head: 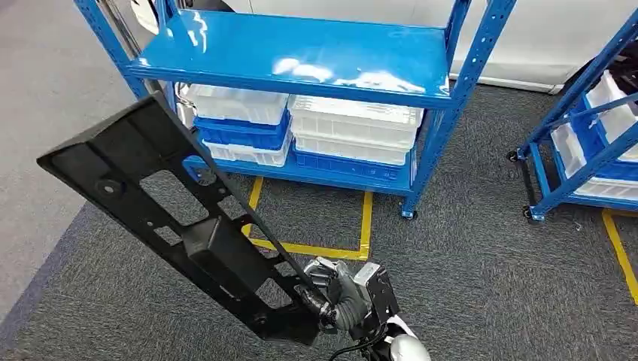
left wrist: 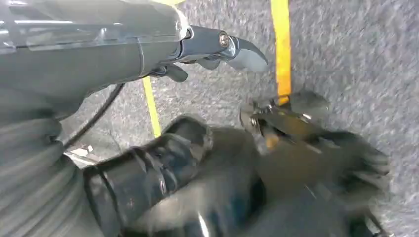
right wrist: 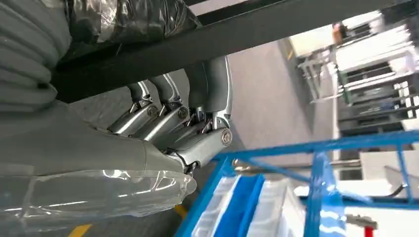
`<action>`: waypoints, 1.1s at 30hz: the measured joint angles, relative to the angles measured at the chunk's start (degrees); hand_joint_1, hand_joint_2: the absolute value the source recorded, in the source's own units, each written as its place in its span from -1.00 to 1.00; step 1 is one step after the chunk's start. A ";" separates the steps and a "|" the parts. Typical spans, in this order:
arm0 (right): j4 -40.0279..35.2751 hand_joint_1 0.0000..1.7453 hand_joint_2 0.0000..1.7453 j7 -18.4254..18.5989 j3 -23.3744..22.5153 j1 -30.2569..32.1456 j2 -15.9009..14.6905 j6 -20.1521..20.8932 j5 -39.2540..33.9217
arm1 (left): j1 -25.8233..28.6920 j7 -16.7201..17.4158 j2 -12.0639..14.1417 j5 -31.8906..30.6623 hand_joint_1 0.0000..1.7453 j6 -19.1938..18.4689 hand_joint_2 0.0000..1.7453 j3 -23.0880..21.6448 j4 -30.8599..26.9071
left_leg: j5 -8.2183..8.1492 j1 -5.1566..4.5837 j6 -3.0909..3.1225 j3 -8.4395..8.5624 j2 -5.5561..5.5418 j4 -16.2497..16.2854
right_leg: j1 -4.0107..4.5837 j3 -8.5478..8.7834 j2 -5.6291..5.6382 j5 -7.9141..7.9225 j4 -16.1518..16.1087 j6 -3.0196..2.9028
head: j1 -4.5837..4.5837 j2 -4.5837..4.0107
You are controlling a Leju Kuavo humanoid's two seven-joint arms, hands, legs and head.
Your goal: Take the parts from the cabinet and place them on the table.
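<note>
A: Parts first. Where is the one we carry?

B: One long black panel (head: 180, 218) is out of the shelf (head: 316, 53) and hangs in the air above the grey carpet (head: 481, 256), tilted, with its far end up near the shelf's left post. The right hand (head: 338, 293) grips it at the near, lower end. In the right wrist view the fingers (right wrist: 163, 116) curl around a dark bar of the panel, so the hold looks firm.

A: And the left hand?

B: The left hand (left wrist: 217, 47) is seen close in its wrist view, above the carpet and a yellow floor line (left wrist: 282, 44). The picture is blurred, so I cannot tell if it is open or closed.

A: Which step is this, in your opinion?

B: I judge it is the carrying step: the panel is taken, but not yet placed. I see no table here, only the shelf with white and blue bins (head: 301, 128) and a second rack (head: 587, 135) on the right.

A: What does the next move need?

B: Probably turning toward the table while keeping the long free end away from the shelf posts. Held at one end only, the panel may swing or slip.
</note>
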 joint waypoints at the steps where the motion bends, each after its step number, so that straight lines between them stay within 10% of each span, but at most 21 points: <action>1: -0.22 0.78 1.00 -0.53 0.15 0.14 0.07 0.53 -0.20 | -0.01 0.02 -0.37 -0.15 -1.00 -0.04 1.00 0.00 0.02 | -0.65 -0.03 0.24 0.17 -0.03 -0.97 | -0.01 -0.16 -0.06 0.83 -0.22 0.31 | 0.00 0.00; 4: -1.01 0.78 1.00 -1.84 0.59 0.89 0.24 2.43 -0.39 | 0.01 0.24 -1.12 -0.83 -1.00 -0.26 1.00 -0.02 0.04 | 1.16 0.52 1.60 -1.25 0.23 -1.18 | 0.09 -0.63 0.07 1.72 -0.75 1.35 | 0.13 0.00; 7: -2.04 0.78 1.00 -2.36 1.20 1.73 0.24 3.37 -0.33 | -0.14 0.24 -1.47 -1.05 -1.00 -0.42 1.00 -0.02 0.04 | 2.89 0.06 3.18 -3.25 0.66 -0.99 | -0.23 -3.10 0.36 -8.37 7.40 1.72 | 0.09 0.00; 9: -2.43 0.78 1.00 -2.80 1.44 2.08 0.24 3.54 -0.13 | -0.35 0.33 -1.49 -1.38 -1.00 -0.46 1.00 0.00 0.04 | 3.98 -0.20 3.39 -5.09 0.70 -0.50 | -0.24 -4.49 0.36 -11.47 15.24 1.82 | 0.09 0.00; 11: -2.76 0.78 1.00 -3.19 1.73 2.30 0.24 3.67 0.00 | -0.43 0.33 -1.51 -1.49 -1.00 -0.68 1.00 0.00 0.04 | 4.97 -0.48 3.35 -7.38 0.72 0.37 | -0.18 -2.72 0.36 -7.76 16.61 1.61 | 0.09 0.00; 13: -3.19 0.78 1.00 -3.32 1.90 2.40 0.22 3.83 0.02 | -0.56 0.33 -1.51 -1.53 -1.00 -1.03 1.00 0.00 0.04 | 5.64 -0.68 3.20 -9.09 0.64 1.11 | 0.11 3.14 0.42 -4.55 9.71 0.76 | 0.09 0.00; 16: -4.18 0.78 1.00 -3.50 1.97 2.35 0.22 4.02 0.02 | -0.67 0.31 -1.71 -1.55 -1.00 -1.25 1.00 0.00 0.04 | 6.65 -0.67 2.47 -10.12 0.74 1.87 | 0.79 10.29 0.31 -7.78 -1.68 -0.30 | 0.05 0.00; 19: -4.40 0.78 1.00 -3.89 2.14 2.50 0.17 4.13 0.00 | -0.48 0.39 -1.73 -1.55 -1.00 -1.33 1.00 0.00 0.04 | 8.19 -0.43 1.47 -10.35 0.75 1.08 | 1.01 9.57 0.40 -5.88 -2.27 -0.67 | 0.07 0.02; 21: -4.48 0.78 1.00 -3.94 2.38 2.48 0.13 4.18 0.00 | -0.48 0.35 -1.71 -1.53 -1.00 -1.33 1.00 0.00 0.04 | 3.71 -0.38 0.93 -11.78 0.31 3.56 | 0.11 9.14 0.34 -4.96 -4.02 -1.40 | 0.02 0.02; 24: -4.66 0.78 1.00 -4.11 2.47 2.52 0.13 4.18 -0.07 | -0.67 0.26 -1.62 -1.53 -1.00 -1.33 1.00 0.02 0.04 | -4.02 0.33 -0.16 -14.48 0.32 15.68 | -0.14 6.87 -0.11 -3.55 -3.57 -1.23 | 0.02 0.00; 26: -4.66 0.78 1.00 -4.11 2.56 2.56 0.09 4.18 -0.04 | -0.68 0.22 -1.55 -1.53 -1.00 -1.33 1.00 0.02 0.04 | -2.52 0.95 -1.01 -13.38 0.36 18.33 | -0.57 5.24 -0.34 -2.84 -2.81 -0.68 | 0.00 0.00; 29: -4.68 0.78 1.00 -4.22 2.62 2.54 0.07 4.16 -0.11 | -0.61 0.22 -1.47 -1.60 -1.00 -1.33 1.00 0.02 0.04 | 3.04 2.27 -2.70 -5.19 0.37 6.61 | -1.56 2.67 -0.23 -2.30 -0.68 0.35 | 0.02 0.00; 30: -4.85 0.78 1.00 -4.31 2.65 2.54 0.07 4.13 -0.13 | -0.49 0.24 -1.55 -1.62 -1.00 -1.42 1.00 0.00 0.07 | 0.79 2.03 -3.61 -3.06 -0.04 3.14 | -1.41 1.79 -0.09 -2.12 -0.06 0.86 | -0.10 0.00; 33: -5.14 0.78 1.00 -4.44 2.71 2.51 0.00 4.07 -0.20 | -0.12 0.28 -1.44 -1.64 -1.00 -1.42 1.00 0.02 0.07 | 0.27 1.50 -1.59 -3.40 -0.48 1.85 | -1.11 0.88 0.03 -0.63 0.28 2.14 | -0.15 0.02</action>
